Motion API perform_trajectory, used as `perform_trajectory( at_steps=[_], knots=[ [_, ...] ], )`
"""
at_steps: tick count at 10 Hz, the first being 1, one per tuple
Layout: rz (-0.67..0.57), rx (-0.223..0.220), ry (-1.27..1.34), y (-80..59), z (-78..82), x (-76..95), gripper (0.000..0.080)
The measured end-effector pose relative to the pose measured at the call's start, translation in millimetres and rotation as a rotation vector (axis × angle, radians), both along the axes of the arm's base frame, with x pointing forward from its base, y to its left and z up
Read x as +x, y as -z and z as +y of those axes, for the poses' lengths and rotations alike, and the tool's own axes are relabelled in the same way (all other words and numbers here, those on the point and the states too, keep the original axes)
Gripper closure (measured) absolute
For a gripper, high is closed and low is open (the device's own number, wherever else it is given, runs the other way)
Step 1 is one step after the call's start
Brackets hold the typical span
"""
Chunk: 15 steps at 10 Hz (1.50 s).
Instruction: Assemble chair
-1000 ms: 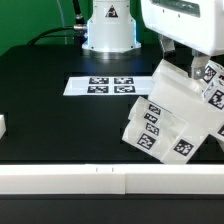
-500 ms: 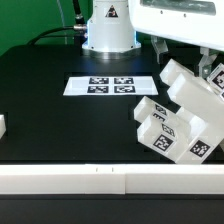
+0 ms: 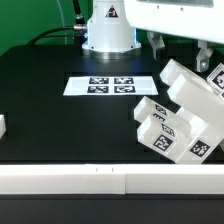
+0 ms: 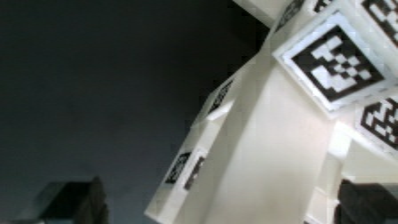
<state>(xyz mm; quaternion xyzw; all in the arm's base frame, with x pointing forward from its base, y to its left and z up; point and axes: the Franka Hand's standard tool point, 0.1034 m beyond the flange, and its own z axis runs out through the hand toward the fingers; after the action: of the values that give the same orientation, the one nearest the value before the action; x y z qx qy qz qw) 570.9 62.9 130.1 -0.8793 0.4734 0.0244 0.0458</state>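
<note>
The partly built chair [image 3: 178,118], a blocky white assembly with several black-and-white tags, rests tilted on the black table at the exterior view's right. My gripper [image 3: 181,50] hangs just above its upper block, jaws spread wide. In the wrist view the chair's white block [image 4: 285,130] runs between my two dark fingertips [image 4: 80,200], with a gap of dark table showing beside one of them. My gripper [image 4: 222,205] does not press on the block.
The marker board [image 3: 108,86] lies flat in the middle of the table. A small white piece [image 3: 2,126] sits at the exterior view's left edge. A white rail [image 3: 100,180] runs along the front. The robot base [image 3: 108,30] stands behind.
The chair swung and shifted toward the exterior view's right. My gripper has since lifted slightly off it.
</note>
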Motion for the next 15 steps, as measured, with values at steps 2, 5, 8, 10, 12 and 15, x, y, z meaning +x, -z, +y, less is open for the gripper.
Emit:
perform_trajectory(
  at_steps=[2,5,8,10,12,15],
  knots=[
    [0.004,0.000,0.000,0.7,-2.1,-3.3,0.0150],
    [0.005,-0.004,-0.021,5.2,-4.2,-5.5,0.0150],
    [-0.007,-0.007,-0.047,-0.1,-19.2,-3.9,0.0150],
    [-0.008,-0.011,-0.047,0.3,-26.0,-3.4,0.0150],
    [-0.023,-0.023,-0.047,2.3,-35.9,-0.1,0.0150],
    [-0.050,-0.039,-0.043,5.2,-43.0,5.0,0.0150]
  ],
)
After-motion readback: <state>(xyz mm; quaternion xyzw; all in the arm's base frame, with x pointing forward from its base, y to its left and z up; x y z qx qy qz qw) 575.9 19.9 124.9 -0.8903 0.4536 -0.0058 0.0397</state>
